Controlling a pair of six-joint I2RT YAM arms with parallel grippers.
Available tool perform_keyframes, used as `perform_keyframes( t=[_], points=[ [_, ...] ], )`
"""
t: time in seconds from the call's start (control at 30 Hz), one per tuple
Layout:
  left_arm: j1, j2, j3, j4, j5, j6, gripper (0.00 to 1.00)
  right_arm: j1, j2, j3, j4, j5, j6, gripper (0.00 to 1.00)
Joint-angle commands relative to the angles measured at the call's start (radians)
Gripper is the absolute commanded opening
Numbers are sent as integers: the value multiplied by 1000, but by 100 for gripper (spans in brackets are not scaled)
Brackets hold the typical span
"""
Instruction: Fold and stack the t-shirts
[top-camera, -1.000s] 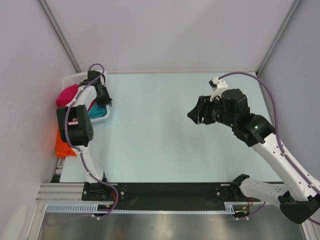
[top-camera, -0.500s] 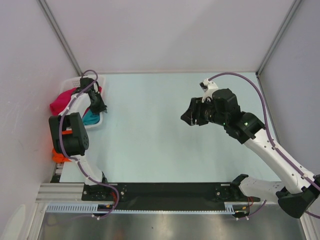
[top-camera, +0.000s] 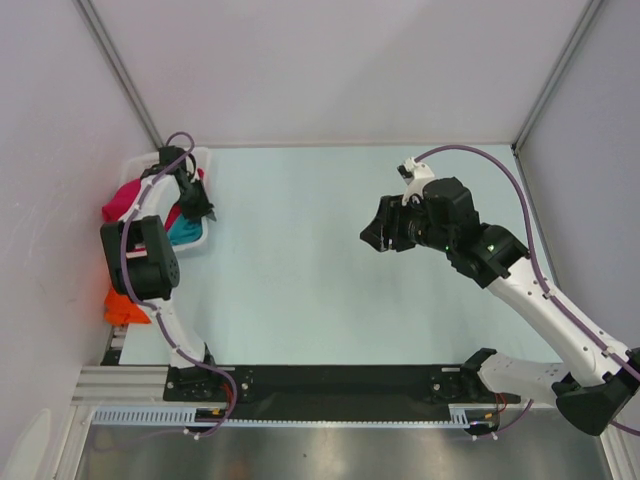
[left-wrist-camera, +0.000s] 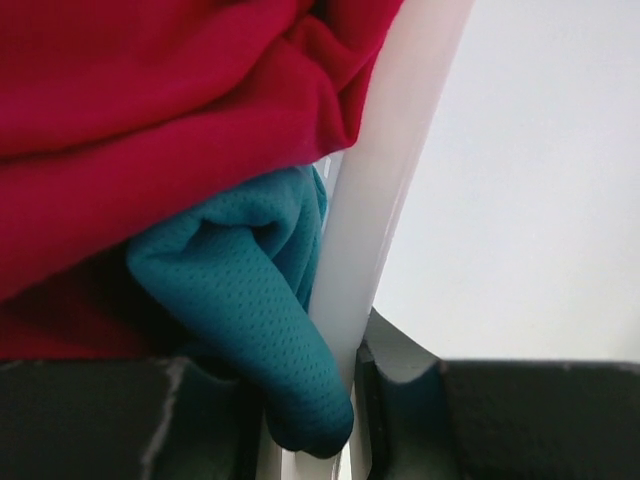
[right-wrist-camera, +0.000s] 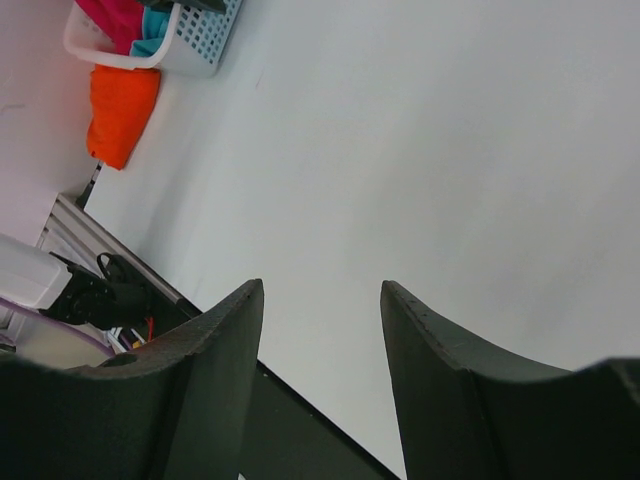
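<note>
Heap nearest us: orange t-shirt (right-wrist-camera: 122, 112), outside the basket (right-wrist-camera: 205, 45). Midway out, right gripper (right-wrist-camera: 320, 290) hangs half open, empty. Farther, left gripper (left-wrist-camera: 305, 365) straddles teal t-shirt (left-wrist-camera: 240, 290) and basket rim (left-wrist-camera: 390, 180) under crimson t-shirt (left-wrist-camera: 150, 100); we cannot tell its clamp. Risk: rim caught, pull drags basket too

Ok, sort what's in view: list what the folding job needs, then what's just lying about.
For the job:
red t-shirt
teal t-shirt
orange t-shirt

Just there:
white basket, which holds the red and teal ones
table
</note>
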Motion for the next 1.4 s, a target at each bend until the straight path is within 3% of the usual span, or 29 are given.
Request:
perform_keyframes(
  t=[0.0,0.1,0.47,0.63,0.93,1.0,1.07,1.17,1.37],
  points=[
    [67,175,152,-120,48,-106,12,9,3,49,22,12,2,56],
    [72,248,255,-166,31,-115,11,10,1,58,19,18,2,56],
    [50,381,379,-181,72,-127,11,12,38,122,-7,26,-20,56],
    [90,475,454,-230,119,-135,11,13,32,147,-31,42,-24,56],
    [145,288,289,-192,124,-144,14,18,53,142,12,4,-18,56],
    [154,239,260,-183,126,-138,25,30,53,139,19,4,-17,56],
    [162,208,211,-174,124,-114,49,38,50,131,25,4,-17,56],
    [162,151,148,-159,107,-103,64,47,36,105,36,0,-9,56],
    [127,64,117,-148,101,-88,71,62,6,58,53,-8,6,56]
  ],
)
